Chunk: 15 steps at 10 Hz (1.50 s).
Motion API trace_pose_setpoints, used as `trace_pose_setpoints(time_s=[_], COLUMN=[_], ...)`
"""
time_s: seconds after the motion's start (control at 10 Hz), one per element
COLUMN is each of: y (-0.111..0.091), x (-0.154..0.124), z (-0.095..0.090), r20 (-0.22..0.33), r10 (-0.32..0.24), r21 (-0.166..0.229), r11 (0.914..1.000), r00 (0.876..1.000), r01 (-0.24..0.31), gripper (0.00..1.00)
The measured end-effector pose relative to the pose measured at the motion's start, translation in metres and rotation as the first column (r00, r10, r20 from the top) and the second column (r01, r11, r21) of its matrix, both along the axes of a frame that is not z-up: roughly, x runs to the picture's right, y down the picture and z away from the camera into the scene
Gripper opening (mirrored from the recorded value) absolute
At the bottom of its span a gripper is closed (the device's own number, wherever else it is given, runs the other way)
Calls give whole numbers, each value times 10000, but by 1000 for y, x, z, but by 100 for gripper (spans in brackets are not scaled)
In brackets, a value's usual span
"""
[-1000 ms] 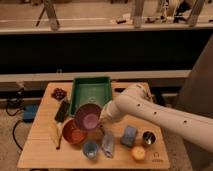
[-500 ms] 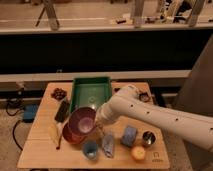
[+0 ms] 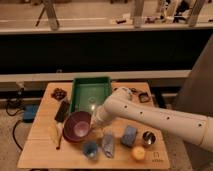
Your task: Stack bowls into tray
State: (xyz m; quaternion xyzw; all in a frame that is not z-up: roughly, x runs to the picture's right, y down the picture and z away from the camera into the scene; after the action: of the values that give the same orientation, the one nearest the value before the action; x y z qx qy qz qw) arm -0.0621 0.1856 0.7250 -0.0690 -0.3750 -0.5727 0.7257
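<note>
The dark purple bowl (image 3: 76, 126) sits low at the table's left front, over the orange-red bowl, of which only a rim sliver (image 3: 70, 141) shows below it. My gripper (image 3: 98, 120) is at the purple bowl's right rim, shut on it; the white arm reaches in from the right. The small light blue bowl (image 3: 90, 148) stands at the front, just right of the stacked pair. The green tray (image 3: 91, 80) lies behind them at the table's middle back, with no bowl in it.
A flat black bar (image 3: 62, 111) lies left of the tray, and a dark cluster (image 3: 59, 93) lies at the back left. A metal cup (image 3: 148, 137), a blue-grey block (image 3: 129, 135), a yellow ball (image 3: 138, 153) and a grey packet (image 3: 108, 145) lie at the front right.
The purple bowl has moved left and down with my gripper, from beside the orange-red bowl to over it, so it now covers most of that bowl.
</note>
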Motion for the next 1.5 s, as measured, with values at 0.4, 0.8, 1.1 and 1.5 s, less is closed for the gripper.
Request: trace_pose_setpoints(time_s=[0.4, 0.8, 1.1, 1.5], y=[8, 15, 19, 15], x=[-13, -28, -35, -35], z=[4, 7, 8, 3], r20=[725, 1138, 1350, 1713], r10=[248, 292, 259, 437], r21=[-585, -981, -1142, -993], r11=[9981, 9950, 9934, 9947], r00=[9971, 9931, 9905, 9843], r01=[-205, -180, -104, -269], gripper=[35, 74, 80, 80])
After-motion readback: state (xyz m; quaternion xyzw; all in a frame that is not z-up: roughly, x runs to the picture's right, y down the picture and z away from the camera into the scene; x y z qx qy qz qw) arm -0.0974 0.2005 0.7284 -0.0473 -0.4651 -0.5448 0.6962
